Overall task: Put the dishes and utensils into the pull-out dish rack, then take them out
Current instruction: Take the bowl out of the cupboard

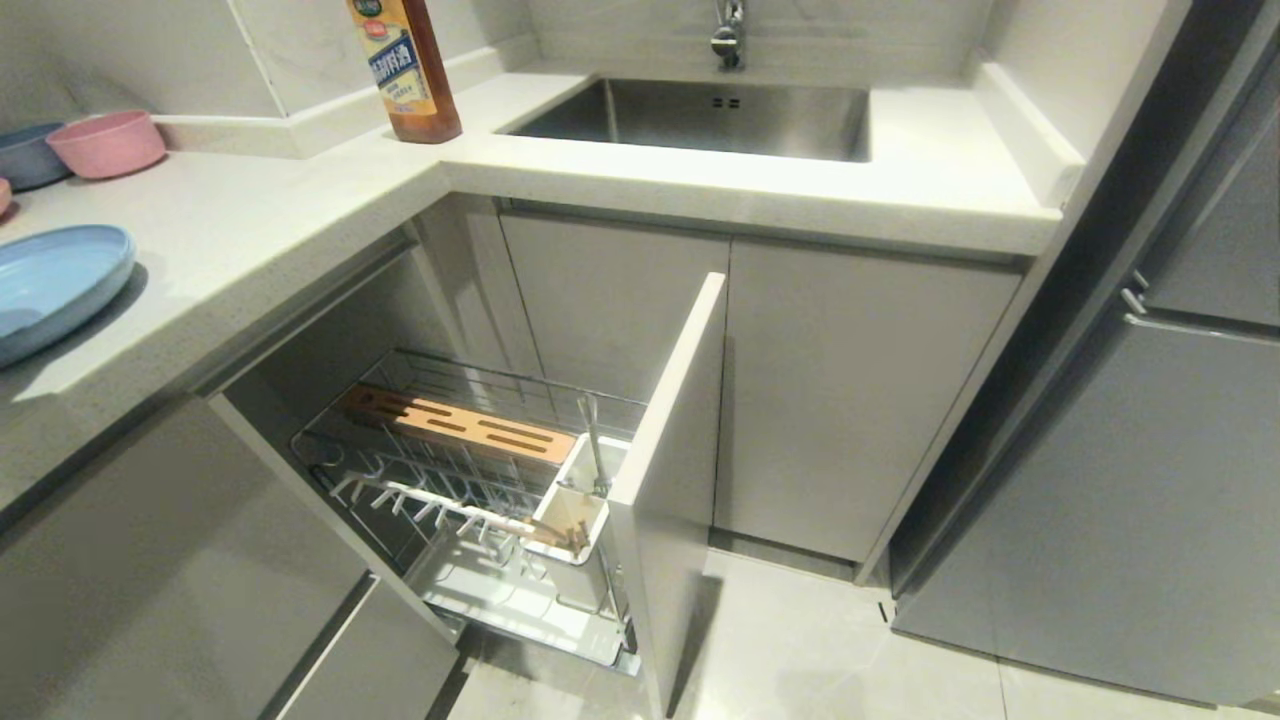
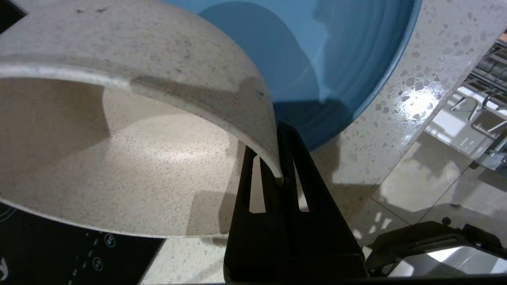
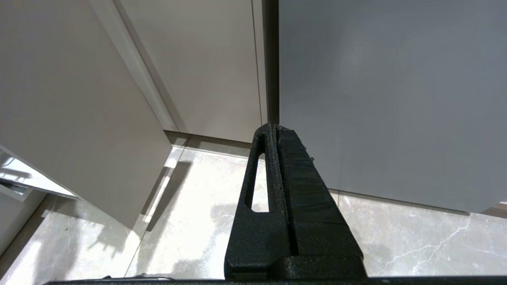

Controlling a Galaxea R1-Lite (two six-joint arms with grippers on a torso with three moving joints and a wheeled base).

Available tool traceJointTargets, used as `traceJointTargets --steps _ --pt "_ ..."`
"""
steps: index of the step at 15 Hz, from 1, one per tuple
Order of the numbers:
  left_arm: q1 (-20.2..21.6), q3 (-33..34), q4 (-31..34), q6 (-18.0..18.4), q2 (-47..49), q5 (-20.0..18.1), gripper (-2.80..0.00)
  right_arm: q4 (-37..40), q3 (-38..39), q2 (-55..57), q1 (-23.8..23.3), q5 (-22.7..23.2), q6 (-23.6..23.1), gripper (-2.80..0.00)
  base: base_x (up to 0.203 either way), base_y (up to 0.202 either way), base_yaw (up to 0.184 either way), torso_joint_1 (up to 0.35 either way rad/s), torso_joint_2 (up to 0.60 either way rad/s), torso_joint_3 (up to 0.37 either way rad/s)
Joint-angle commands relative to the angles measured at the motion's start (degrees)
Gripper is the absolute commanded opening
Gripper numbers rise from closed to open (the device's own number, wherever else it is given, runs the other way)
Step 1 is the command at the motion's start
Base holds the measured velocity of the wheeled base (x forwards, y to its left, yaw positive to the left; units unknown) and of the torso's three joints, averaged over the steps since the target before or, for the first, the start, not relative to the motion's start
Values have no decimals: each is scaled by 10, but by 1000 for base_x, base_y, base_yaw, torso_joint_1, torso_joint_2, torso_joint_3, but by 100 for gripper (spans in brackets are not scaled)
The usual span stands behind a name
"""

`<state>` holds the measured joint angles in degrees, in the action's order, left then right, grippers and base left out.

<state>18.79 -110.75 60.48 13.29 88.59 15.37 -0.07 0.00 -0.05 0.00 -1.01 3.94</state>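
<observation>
In the left wrist view my left gripper (image 2: pixel 273 152) is shut on the rim of the cream-white bowl (image 2: pixel 130 158), which hangs tilted above the counter, partly over the light-blue plate (image 2: pixel 348 51). That plate (image 1: pixel 50 280) lies on the counter at the far left of the head view, where neither arm shows. The pull-out dish rack (image 1: pixel 400 465) stands drawn out below the counter. Its white utensil cup (image 1: pixel 575 475) holds the steel spoon (image 1: pixel 594 445) and the chopsticks (image 1: pixel 567 535). My right gripper (image 3: pixel 276 128) is shut and empty, parked above the floor by the cabinet doors.
A pink bowl (image 1: pixel 107 143) and a grey-blue bowl (image 1: pixel 25 155) sit at the counter's back left, beside an oil bottle (image 1: pixel 405 65). The sink (image 1: pixel 700 115) is behind. The rack's front panel (image 1: pixel 670 440) juts out; a fridge (image 1: pixel 1150 450) stands to the right.
</observation>
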Motion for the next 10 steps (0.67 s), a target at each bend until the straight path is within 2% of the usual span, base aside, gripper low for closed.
traceJointTargets --steps 1,7,8,10 --pt "1 0 4 0 15 0 -280 0 0 0 0 0 0 -280 0 0 0 0 0 0" --pt "2 0 1 -3 21 -1 -280 0 0 0 0 0 0 -280 0 0 0 0 0 0" --pt "2 0 1 -4 21 -1 0 0 0 0 0 0 0 -280 0 0 0 0 0 0" --pt "2 0 -1 -5 20 0 0 0 0 0 0 0 0 -280 0 0 0 0 0 0"
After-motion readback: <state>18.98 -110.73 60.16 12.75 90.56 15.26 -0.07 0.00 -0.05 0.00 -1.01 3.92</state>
